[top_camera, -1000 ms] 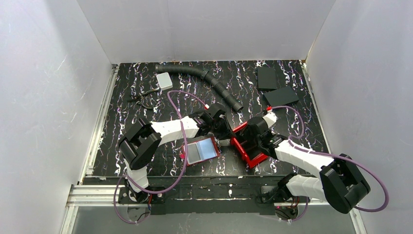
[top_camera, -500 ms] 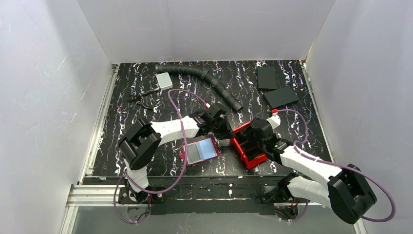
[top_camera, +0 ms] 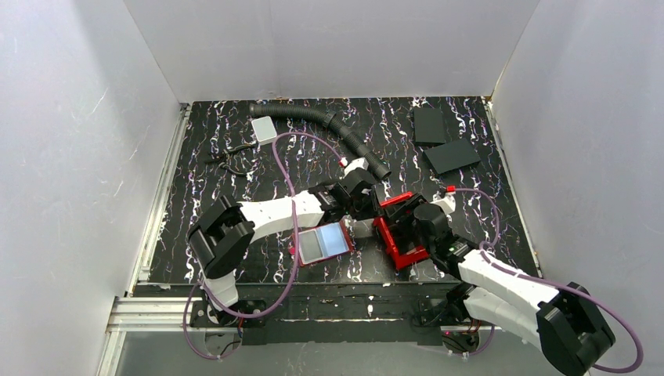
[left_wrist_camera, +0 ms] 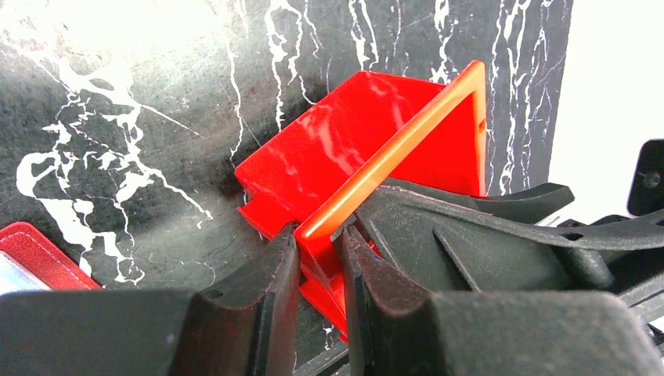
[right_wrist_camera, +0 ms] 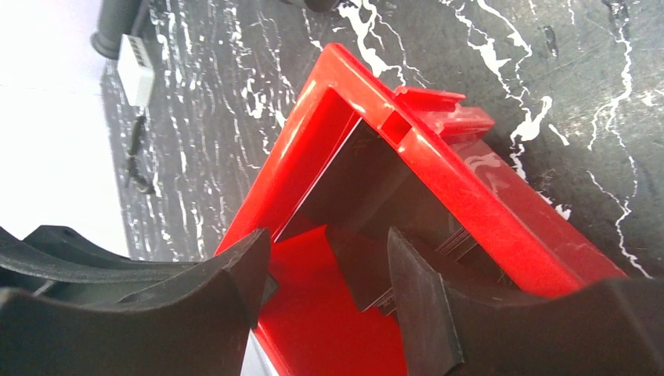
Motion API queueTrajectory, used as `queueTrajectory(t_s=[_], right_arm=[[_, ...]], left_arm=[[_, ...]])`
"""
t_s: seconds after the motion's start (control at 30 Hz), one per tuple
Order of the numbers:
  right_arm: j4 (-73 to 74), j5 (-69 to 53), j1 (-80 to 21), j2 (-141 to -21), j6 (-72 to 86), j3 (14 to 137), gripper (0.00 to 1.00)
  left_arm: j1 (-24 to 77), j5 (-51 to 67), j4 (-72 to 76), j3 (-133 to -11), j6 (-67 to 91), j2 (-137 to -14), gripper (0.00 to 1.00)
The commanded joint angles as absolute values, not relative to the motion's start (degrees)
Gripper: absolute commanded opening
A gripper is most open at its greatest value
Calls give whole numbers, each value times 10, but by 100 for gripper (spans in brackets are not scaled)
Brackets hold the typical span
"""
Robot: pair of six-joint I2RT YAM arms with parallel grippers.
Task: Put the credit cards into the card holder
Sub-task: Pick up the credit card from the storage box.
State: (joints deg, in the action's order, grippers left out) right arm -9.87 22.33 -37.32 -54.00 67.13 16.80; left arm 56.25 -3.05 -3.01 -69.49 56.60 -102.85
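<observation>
From where I stand, the marbled black surface (top_camera: 196,188) is mostly bare. A ribbed hose (top_camera: 329,121) and two black slabs (top_camera: 452,155) lie along the far side. Both arms crowd over the red bin (top_camera: 391,241) near the front.

The left pincer (left_wrist_camera: 319,244) is clenched on the bin's thin rim at a corner. The right pincer (right_wrist_camera: 329,243) hangs released over the bin's mouth, fingers apart and gripping nothing.

The card holder (top_camera: 300,249) lies open just to the left of the bin. One pale card (top_camera: 324,241) rests on it. I can't say whether that card sits in a pocket or only on top. A thick white block lies well apart, near the far-left corner.

My worry is the bin. The grip is on a narrow edge, and if the right pincer pushes down against a wall the bin could twist, tip or slide onto the open holder and knock that card loose.

Inside the bin a dark flat panel (right_wrist_camera: 368,204) stands against the wall, with a striped edge behind it. I can't tell whether any cards are in there, and from above the arms hide the bin's floor.
</observation>
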Motion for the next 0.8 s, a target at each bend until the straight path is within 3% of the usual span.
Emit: queueTrajectory(t_s=[0.0, 0.5, 0.7, 0.77], right_arm=[[-95, 288, -360, -511, 714, 145, 67], [-124, 286, -339, -521, 732, 132, 69], [-146, 240, -323, -530, 700, 144, 53], [-134, 236, -319, -518, 695, 145, 43]], left_arm=[[596, -42, -29, -693, 500, -956, 0], [603, -106, 25, -638, 504, -904, 0], [594, -72, 31, -629, 533, -911, 0], [592, -62, 34, -625, 540, -917, 0]])
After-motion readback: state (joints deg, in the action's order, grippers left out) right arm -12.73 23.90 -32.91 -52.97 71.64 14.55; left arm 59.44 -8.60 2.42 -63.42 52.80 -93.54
